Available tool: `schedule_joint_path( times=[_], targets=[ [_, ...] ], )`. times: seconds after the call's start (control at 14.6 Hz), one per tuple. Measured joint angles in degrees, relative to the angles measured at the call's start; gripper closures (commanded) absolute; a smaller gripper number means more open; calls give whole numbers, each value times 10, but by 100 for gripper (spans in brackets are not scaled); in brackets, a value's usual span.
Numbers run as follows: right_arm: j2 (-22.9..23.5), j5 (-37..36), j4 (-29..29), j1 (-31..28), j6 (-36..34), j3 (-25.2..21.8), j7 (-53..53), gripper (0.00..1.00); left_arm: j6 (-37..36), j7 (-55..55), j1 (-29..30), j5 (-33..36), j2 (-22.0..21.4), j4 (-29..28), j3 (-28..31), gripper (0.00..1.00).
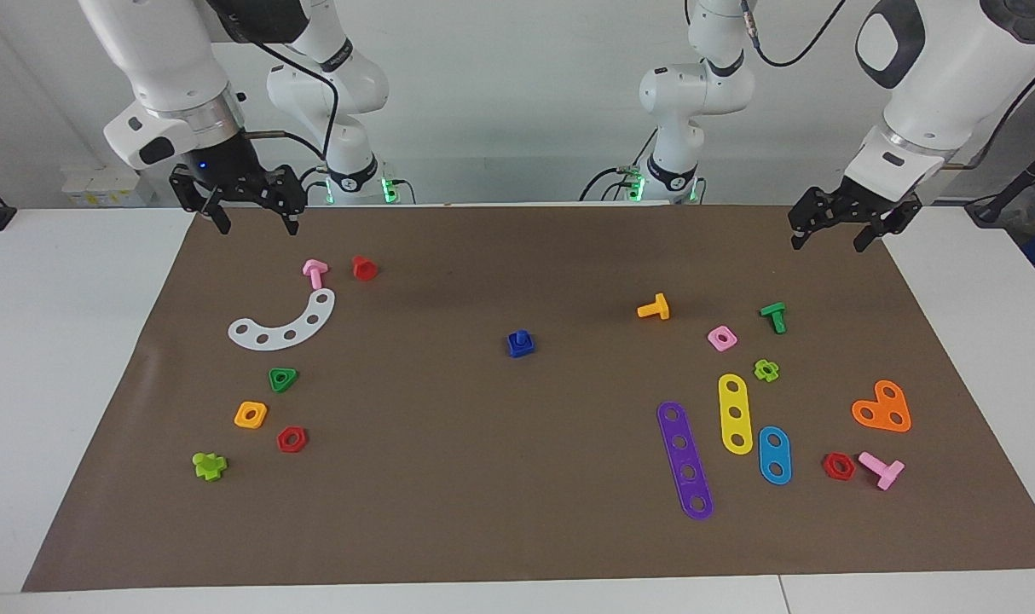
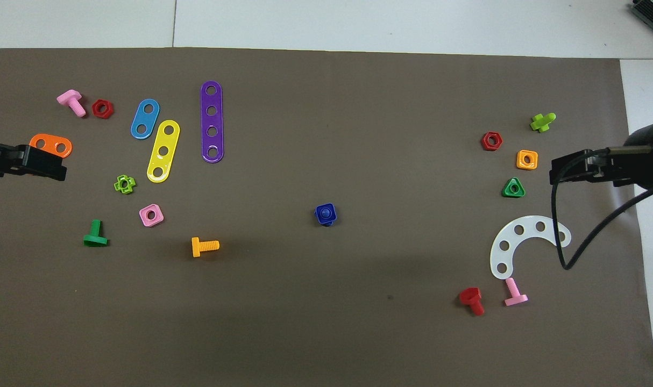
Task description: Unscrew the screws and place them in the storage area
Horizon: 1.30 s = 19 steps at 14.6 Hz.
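A small dark-blue screw (image 1: 521, 343) stands at the middle of the brown mat (image 1: 517, 512), joined with a blue square nut; its round post shows through the nut in the overhead view (image 2: 325, 214). My right gripper (image 1: 256, 226) hangs open and empty over the mat's edge nearest the robots, at the right arm's end (image 2: 560, 169). My left gripper (image 1: 829, 241) hangs open and empty over the mat's edge nearest the robots, at the left arm's end (image 2: 57, 166). Both are well away from the screw.
Toward the right arm's end lie a white curved strip (image 1: 286, 324), a pink bolt (image 1: 315, 273), a red bolt (image 1: 364, 268) and several coloured nuts. Toward the left arm's end lie purple (image 1: 685, 460), yellow (image 1: 735, 413) and blue strips, an orange bolt (image 1: 654, 308), a green bolt (image 1: 774, 316) and an orange plate (image 1: 882, 408).
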Motion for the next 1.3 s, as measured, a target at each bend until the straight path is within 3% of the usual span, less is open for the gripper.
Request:
schedule_joint_path(
  times=[0.96, 1.3],
  targets=[
    [0, 0, -2, 0, -3, 0, 0, 0, -17, -4, -18, 2, 5, 2, -8, 1],
    [0, 0, -2, 0, -3, 0, 0, 0, -7, -151, -99, -8, 23, -2, -12, 8]
  ],
)
